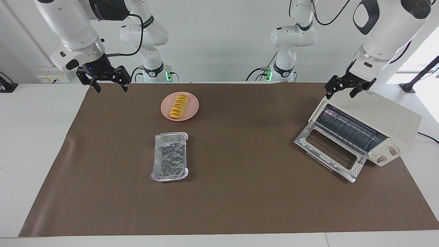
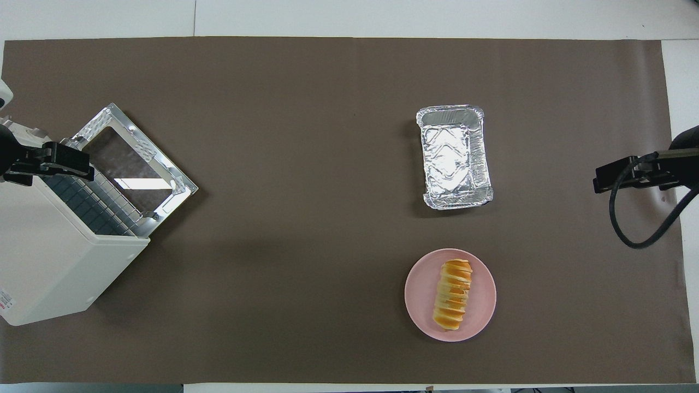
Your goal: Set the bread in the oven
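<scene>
You have the ridged golden-yellow bread loaf [image 1: 179, 106] lying on the round pink plate [image 1: 192, 109], toward the right arm's end of the table. The crinkled silver foil tray [image 1: 170, 156] sits farther from the robots than the plate, apart from it. The cream-white boxy toaster oven [image 1: 368, 120] stands at the left arm's end, its glass drop-down door [image 1: 329, 151] lowered onto the brown table mat [image 1: 240, 171], the wire rack [image 1: 346, 128] inside it
</scene>
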You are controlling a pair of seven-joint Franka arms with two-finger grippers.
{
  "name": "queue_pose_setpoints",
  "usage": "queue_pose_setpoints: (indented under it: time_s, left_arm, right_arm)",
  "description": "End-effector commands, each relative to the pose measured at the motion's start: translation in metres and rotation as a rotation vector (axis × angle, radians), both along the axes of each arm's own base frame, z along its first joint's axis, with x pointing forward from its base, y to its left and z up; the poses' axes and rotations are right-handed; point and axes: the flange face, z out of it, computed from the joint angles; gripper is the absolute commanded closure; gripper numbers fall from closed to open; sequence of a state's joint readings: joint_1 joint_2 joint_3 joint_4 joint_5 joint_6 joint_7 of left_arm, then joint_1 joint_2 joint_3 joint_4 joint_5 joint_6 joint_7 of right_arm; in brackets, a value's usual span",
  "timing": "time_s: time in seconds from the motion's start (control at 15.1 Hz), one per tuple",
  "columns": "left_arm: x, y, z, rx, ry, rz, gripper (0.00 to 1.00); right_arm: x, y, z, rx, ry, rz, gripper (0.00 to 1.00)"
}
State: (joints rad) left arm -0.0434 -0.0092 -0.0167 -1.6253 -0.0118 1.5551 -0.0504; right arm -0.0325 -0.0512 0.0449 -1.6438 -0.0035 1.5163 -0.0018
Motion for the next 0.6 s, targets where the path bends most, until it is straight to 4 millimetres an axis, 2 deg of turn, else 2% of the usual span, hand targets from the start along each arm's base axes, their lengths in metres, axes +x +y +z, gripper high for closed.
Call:
queue_pose_setpoints:
  time_s: [0.0,0.2,0.33,0.53]
  left_arm:
    - [-0.007,0.003,0.004,0.011,0.003,0.003,0.00]
    - [-0.007,0.003,0.004,0.011,0.004,0.003,0.00]
    - [-0.007,0.003,0.004,0.011,0.003,0.003,0.00]
    - [-0.007,0.003,0.004,0.011,0.003,0.003,0.00]
  right_arm:
    - [-0.003,-0.003,0.003,-0.020,0.008,-0.013,0.00]
    - [-0.006,-0.001,0.003,-0.016,0.013,0.003,0.00]
    - [-0.011,0.002,-0.004,-0.003,0.025,-0.005,0.00]
    - [-0.037,0.021,-0.043,0.049,0.038,-0.086,0.00]
